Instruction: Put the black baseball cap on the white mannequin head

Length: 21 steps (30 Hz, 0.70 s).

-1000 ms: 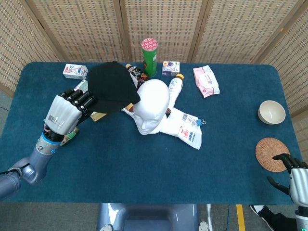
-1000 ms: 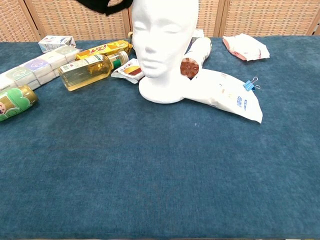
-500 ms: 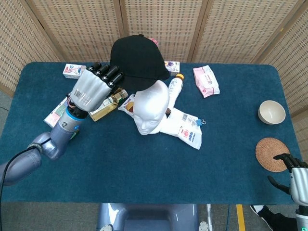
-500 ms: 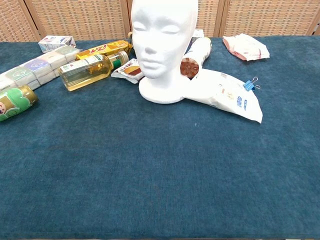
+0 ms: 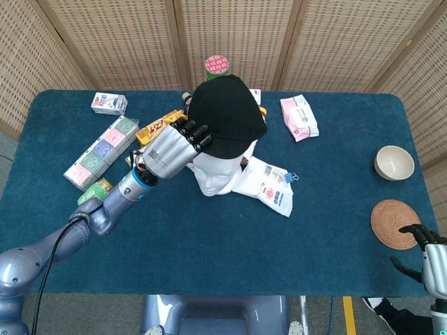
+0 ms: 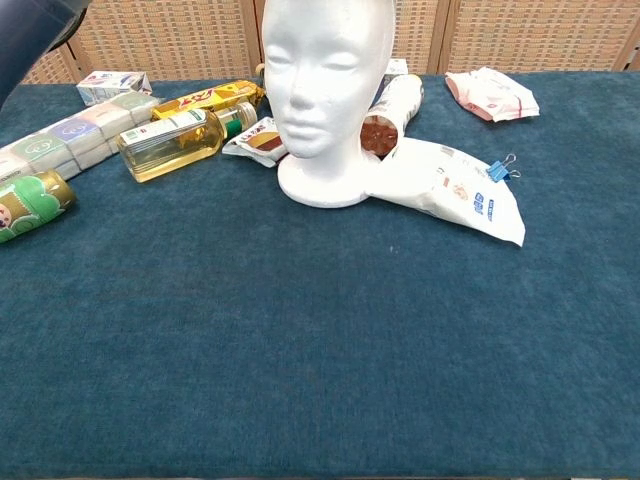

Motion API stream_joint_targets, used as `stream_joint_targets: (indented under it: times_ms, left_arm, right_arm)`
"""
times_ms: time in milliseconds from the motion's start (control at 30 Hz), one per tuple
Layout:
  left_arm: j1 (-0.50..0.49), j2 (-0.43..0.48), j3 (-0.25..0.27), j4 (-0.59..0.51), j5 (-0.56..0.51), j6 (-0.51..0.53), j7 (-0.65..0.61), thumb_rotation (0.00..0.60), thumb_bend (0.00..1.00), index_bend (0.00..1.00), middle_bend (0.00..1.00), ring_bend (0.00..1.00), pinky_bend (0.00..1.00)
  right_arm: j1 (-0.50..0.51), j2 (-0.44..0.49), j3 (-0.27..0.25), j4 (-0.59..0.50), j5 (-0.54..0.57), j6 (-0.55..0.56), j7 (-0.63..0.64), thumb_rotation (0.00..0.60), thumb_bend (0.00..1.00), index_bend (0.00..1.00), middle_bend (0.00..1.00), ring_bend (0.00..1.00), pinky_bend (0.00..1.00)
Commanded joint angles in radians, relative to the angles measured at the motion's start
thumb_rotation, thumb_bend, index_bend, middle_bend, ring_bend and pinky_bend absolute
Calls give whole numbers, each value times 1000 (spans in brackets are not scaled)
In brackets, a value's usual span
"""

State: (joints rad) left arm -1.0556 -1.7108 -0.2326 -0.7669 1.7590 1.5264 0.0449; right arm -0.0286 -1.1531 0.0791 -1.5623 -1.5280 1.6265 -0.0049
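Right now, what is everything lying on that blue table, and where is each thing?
cap: one, black, over the top of the head
mannequin head: one, white, table centre
oil bottle: one, yellow, left of head
white pouch: one, with blue clip, right of head
pink packet: one, far right of centre
green can: one, behind cap
small cartons: one far left, another behind the cap
bowl: one, cream, right edge
coaster: one, woven, near right
left hand: holds the cap
right hand: bottom right corner, holds nothing
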Motion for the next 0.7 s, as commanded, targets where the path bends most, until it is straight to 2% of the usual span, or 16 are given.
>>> stream_joint_targets:
  times_ms: [33,333,567,667,700]
  left_arm:
    - [16,-22,29,23,17,33,-6,600,481,817,713,644,778]
    - [66,-20,85,22,38,110,-6,600,473,818,713,644,763]
    - [88,-3,120,-7,48,100,33,600,459,818,713,642,740]
    - [94,10,125,-38,35,67,60,600,438,793,701,587,700]
    - [96,15,125,-54,28,54,70,600,429,753,675,552,682]
  right_arm:
    - [0,0,-2,1,1,-3,1,600,81,380,390,464,525]
    - [-2,0,-2,0,0,-1,1,600,80,379,389,465,525]
    - [0,0,-3,-3,-7,-1,-1,600,81,380,390,466,525]
    - [-1,0,-3,-5,-7,0,-2,600,82,379,390,466,525]
    - [-2,0,-4,-6,-7,1,-2,600,81,379,390,466,525]
